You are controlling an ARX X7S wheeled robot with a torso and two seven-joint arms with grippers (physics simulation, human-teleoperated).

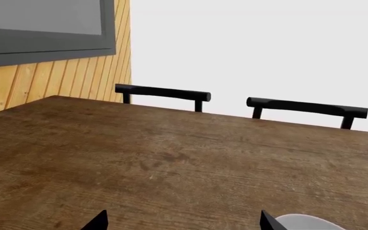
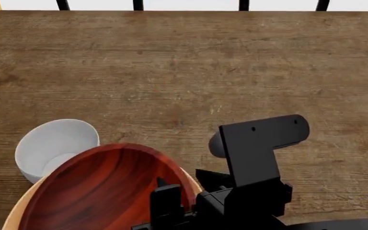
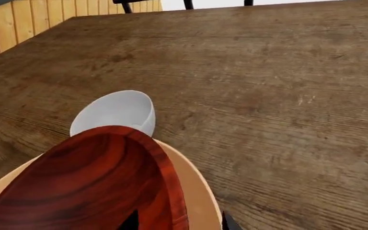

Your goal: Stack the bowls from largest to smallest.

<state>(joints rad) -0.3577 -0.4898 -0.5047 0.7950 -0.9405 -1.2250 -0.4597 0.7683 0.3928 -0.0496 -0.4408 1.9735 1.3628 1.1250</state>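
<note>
The dark-red wood-grain bowl point(image 2: 101, 191) is tilted over the large tan-orange bowl point(image 2: 19, 211) at the table's near left; both also show in the right wrist view, red point(image 3: 88, 182) and tan point(image 3: 193, 191). My right gripper point(image 3: 179, 223) straddles the red bowl's right rim, one finger inside it and one outside, but does not grip it; it shows in the head view point(image 2: 171, 199). The small white bowl point(image 2: 56, 146) stands upright on the table, touching the tan bowl's far left side. My left gripper point(image 1: 182, 225) is open and empty above bare table, the white bowl point(image 1: 308, 223) just beside one finger.
The brown wooden table point(image 2: 235, 72) stretches away to the far edge. Two black chairs point(image 1: 165, 92) point(image 1: 305, 106) stand behind that edge. A wood-panelled wall point(image 1: 56, 76) is at the far left corner. My right arm's black link point(image 2: 260, 153) rises over the table's near middle.
</note>
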